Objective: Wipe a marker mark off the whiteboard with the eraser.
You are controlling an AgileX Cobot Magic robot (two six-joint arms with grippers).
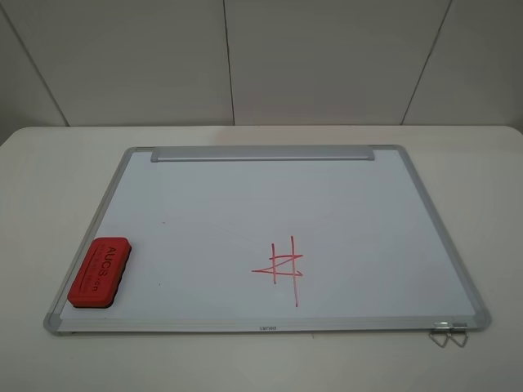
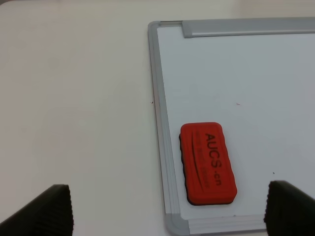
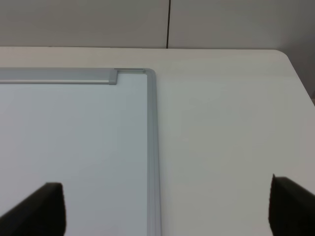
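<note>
The whiteboard lies flat on the table, its silver pen-tray bar at the far edge. The red eraser with "AUCS" lettering rests on the board's near left corner. In the left wrist view the eraser lies just ahead of my left gripper, which is open and holds nothing. My right gripper is open short of the board's far right corner. No curly red scribble shows anywhere; only a red hash of crossed lines with a triangle is on the board. Neither gripper appears in the exterior view.
A tiny red speck sits on the left part of the board. Metal hanger clips stick out at the board's near right corner. A pale table surrounds the board, with a panelled wall behind.
</note>
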